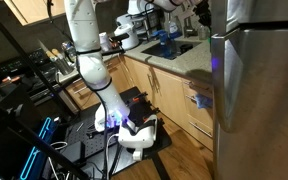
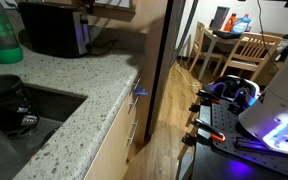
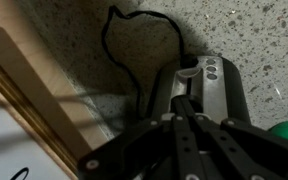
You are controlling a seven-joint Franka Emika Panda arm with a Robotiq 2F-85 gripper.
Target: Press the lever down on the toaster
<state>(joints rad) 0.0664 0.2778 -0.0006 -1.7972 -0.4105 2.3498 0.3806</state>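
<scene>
Gripper (image 3: pixel 184 108) pressed together, empty: single blunt tip poised over toaster (image 3: pixel 224 95) lever (image 3: pixel 187 72), centre-right of wrist frame, likely for pushing. Power cord (image 3: pixel 124 50) loops upper centre, clear.

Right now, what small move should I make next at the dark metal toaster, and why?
Probably ease the gripper forward onto the small pale lever of the dark metal toaster. In the wrist view its closed tip lines up with the lever but seems just short of touching.

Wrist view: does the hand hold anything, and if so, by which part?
Nothing is held. The hand looks shut and empty, its tips close to the lever of the toaster.
</scene>
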